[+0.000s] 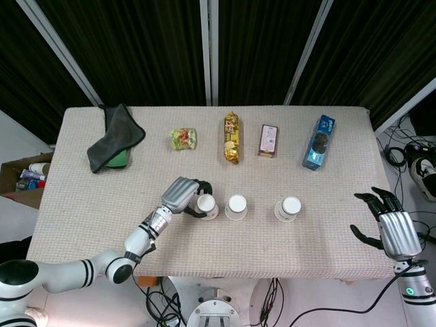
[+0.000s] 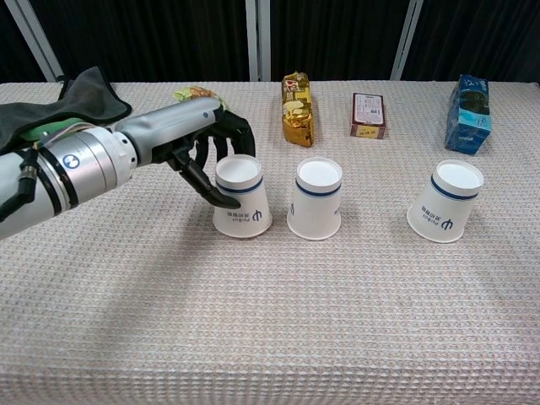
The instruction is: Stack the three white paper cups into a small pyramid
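Three white paper cups stand upside down in a row on the table. My left hand grips the left cup, which stands close beside the middle cup. The right cup stands apart, further right. My right hand hovers open past the table's right front corner, holding nothing; only the head view shows it.
Along the far side lie a dark cloth, a green snack bag, a gold packet, a brown box and a blue carton. A cardboard box sits left of the table.
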Controlling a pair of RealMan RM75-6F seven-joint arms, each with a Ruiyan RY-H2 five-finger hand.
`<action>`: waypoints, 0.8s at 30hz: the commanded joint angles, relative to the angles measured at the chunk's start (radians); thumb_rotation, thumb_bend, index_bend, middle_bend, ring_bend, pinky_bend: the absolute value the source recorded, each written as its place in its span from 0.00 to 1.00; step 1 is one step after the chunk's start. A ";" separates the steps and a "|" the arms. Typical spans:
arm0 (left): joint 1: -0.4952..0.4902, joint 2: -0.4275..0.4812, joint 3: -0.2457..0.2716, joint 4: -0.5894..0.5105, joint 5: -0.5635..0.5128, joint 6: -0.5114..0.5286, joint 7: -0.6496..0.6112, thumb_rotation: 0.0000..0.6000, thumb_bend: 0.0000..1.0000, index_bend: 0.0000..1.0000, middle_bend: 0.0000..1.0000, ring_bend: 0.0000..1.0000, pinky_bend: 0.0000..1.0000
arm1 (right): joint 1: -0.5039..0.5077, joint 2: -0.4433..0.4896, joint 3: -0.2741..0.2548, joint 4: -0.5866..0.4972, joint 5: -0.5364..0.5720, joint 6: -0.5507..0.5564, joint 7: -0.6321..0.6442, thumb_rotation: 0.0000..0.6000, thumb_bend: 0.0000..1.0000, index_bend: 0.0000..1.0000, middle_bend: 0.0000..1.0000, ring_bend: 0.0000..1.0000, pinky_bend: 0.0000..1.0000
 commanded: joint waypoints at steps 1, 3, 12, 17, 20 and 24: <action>-0.003 -0.003 0.001 0.001 0.002 0.004 0.001 1.00 0.10 0.48 0.51 0.49 0.61 | -0.001 -0.001 0.000 0.003 0.003 -0.001 0.004 1.00 0.16 0.25 0.31 0.12 0.20; -0.007 -0.005 0.002 0.002 -0.001 0.003 0.002 1.00 0.10 0.47 0.51 0.49 0.60 | -0.001 -0.003 -0.001 0.007 0.006 -0.005 0.007 1.00 0.16 0.25 0.31 0.12 0.21; -0.021 -0.025 0.010 0.023 -0.018 -0.009 0.024 1.00 0.09 0.47 0.50 0.48 0.59 | -0.007 -0.007 -0.003 0.020 0.014 -0.010 0.016 1.00 0.16 0.25 0.31 0.12 0.21; -0.025 -0.031 0.013 0.027 -0.022 -0.009 0.029 1.00 0.09 0.44 0.48 0.47 0.58 | -0.008 -0.009 -0.002 0.026 0.018 -0.011 0.022 1.00 0.17 0.25 0.31 0.12 0.21; -0.028 -0.035 0.011 0.028 -0.024 -0.006 0.029 1.00 0.09 0.43 0.48 0.46 0.58 | -0.008 -0.010 -0.001 0.029 0.018 -0.012 0.024 1.00 0.17 0.25 0.31 0.12 0.21; -0.032 -0.037 0.012 0.029 -0.028 -0.008 0.036 1.00 0.09 0.39 0.45 0.44 0.57 | -0.009 -0.010 0.000 0.031 0.019 -0.009 0.028 1.00 0.17 0.25 0.31 0.12 0.21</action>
